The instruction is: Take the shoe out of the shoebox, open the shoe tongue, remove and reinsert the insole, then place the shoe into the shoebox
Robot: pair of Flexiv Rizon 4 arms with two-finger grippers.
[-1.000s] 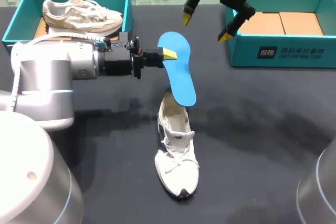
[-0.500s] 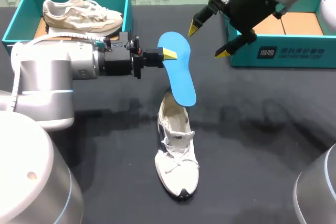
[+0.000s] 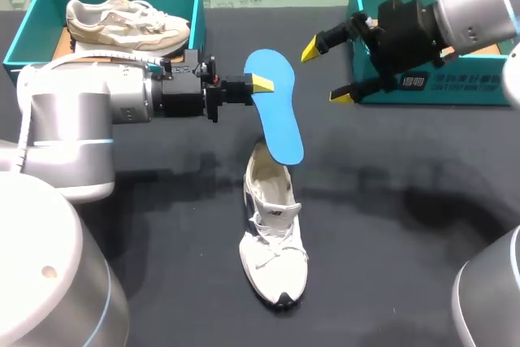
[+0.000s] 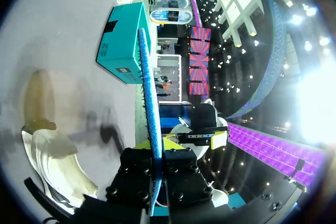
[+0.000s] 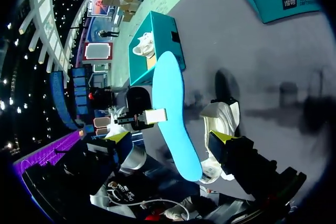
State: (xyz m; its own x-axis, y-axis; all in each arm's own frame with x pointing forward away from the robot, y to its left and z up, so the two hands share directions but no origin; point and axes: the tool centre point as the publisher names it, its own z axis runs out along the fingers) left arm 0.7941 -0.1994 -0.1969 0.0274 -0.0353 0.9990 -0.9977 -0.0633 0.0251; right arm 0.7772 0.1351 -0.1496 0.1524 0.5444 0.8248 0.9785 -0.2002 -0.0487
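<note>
My left gripper (image 3: 260,84) is shut on the edge of a blue insole (image 3: 274,107) and holds it in the air above the heel of a white shoe (image 3: 275,237) lying on the dark table. In the left wrist view the insole (image 4: 149,98) stands edge-on between the fingers (image 4: 169,143), with the shoe (image 4: 50,156) below. To the insole's right my right gripper (image 3: 327,73) hangs open and empty, facing it. From the right wrist, the insole (image 5: 173,108) lies ahead between the open yellow fingertips (image 5: 119,137), and the shoe (image 5: 221,119) is behind it.
A teal shoebox (image 3: 426,87) with a cardboard lining stands at the back right, just behind my right gripper. A second teal box (image 3: 32,7) at the back left holds a beige shoe (image 3: 126,23). The dark table (image 3: 406,217) stretches in front.
My right gripper has come down and to the right, from behind and to the right of the insole to a spot in front of the right shoebox, still open. The left arm, insole and shoe have not moved.
</note>
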